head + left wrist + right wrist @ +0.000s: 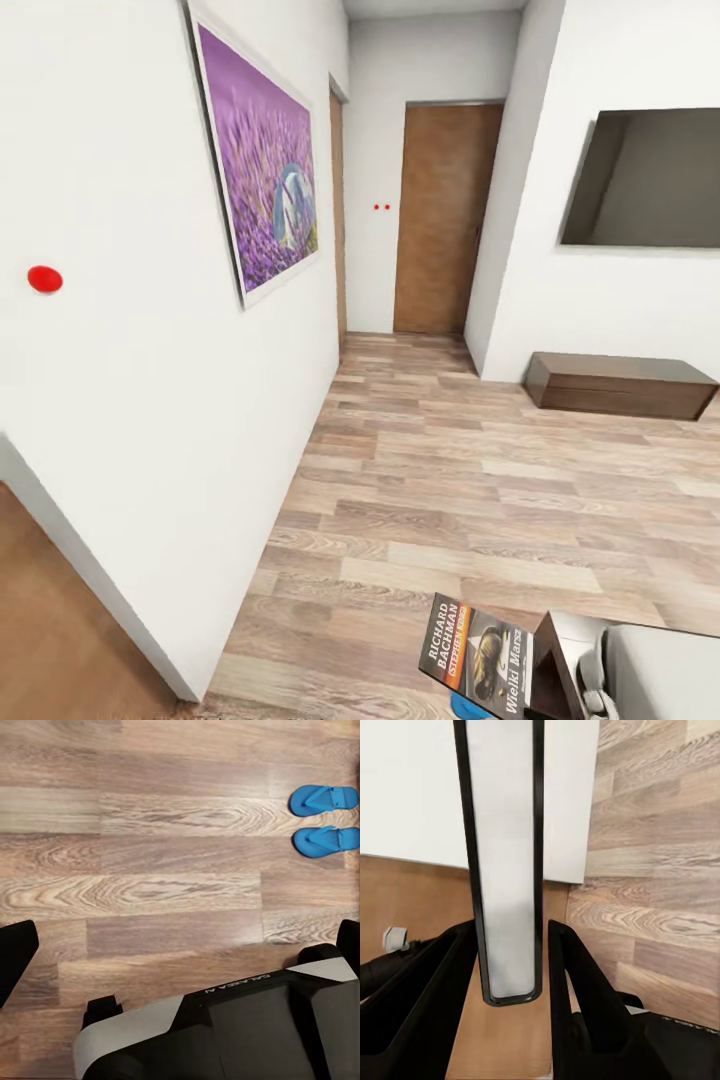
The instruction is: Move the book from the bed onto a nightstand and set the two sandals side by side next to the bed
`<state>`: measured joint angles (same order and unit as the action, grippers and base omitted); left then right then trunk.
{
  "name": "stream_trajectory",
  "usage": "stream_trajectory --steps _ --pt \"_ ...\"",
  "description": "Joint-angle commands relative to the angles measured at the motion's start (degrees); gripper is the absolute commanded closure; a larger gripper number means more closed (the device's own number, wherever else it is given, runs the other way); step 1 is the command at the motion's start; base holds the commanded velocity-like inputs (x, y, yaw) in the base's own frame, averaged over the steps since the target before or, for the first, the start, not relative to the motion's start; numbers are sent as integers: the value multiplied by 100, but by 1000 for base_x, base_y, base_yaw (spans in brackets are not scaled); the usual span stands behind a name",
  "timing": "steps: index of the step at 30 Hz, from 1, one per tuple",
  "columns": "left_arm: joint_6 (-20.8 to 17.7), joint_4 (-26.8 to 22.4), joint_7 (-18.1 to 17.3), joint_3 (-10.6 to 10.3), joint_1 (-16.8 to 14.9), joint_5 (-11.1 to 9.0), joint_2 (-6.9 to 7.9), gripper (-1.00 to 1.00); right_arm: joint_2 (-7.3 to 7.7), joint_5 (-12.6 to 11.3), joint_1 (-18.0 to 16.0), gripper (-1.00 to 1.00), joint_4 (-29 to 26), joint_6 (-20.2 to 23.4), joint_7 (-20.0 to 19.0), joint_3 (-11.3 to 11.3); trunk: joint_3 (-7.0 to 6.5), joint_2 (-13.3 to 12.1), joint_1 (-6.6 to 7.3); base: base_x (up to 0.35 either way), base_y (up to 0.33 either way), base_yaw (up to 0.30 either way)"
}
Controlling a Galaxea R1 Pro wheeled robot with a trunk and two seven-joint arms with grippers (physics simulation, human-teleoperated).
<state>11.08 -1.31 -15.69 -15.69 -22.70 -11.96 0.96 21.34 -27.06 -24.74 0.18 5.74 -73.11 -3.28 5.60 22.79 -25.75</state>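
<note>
My right gripper (510, 971) is shut on the book (478, 655), a thin paperback with a dark cover, an orange band and the lettering "Richard Bachman". In the head view the book hangs low over the wood floor; in the right wrist view its pale edge (506, 855) stands between the two black fingers (431, 1005). The two blue sandals (322, 799) (325, 840) lie side by side on the plank floor. My left gripper (180, 945) hangs open above the floor, apart from them, with nothing between its fingers. The bed is partly in view.
I face a hallway end with a wooden door (440, 220). A white wall with a purple painting (262, 150) runs close along the left. A wall-mounted dark screen (645, 180) hangs above a low brown cabinet (620, 385) at the right. My base (225, 1027) shows below the left wrist.
</note>
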Motion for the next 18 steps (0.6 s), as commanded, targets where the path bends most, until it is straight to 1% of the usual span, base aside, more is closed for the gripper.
stream_trajectory --steps 1,8,11,18 --pt "17 8 -22 -48 -7 -59 0 -100 2 -54 -5 100 0 58 -19 -6 12 13 -3 0 40 293" --pt "17 8 -22 -48 -7 -56 0 -100 2 -54 -5 100 0 58 -19 -6 12 13 -3 11 8 293" --pt "17 8 -22 -48 -7 -59 0 -100 2 -54 -5 100 0 58 -19 -6 12 13 -3 193 1 231" --pt "17 8 -22 -48 -7 -60 0 -100 2 -54 -5 100 0 58 -22 -6 12 13 -3 309 0 40"
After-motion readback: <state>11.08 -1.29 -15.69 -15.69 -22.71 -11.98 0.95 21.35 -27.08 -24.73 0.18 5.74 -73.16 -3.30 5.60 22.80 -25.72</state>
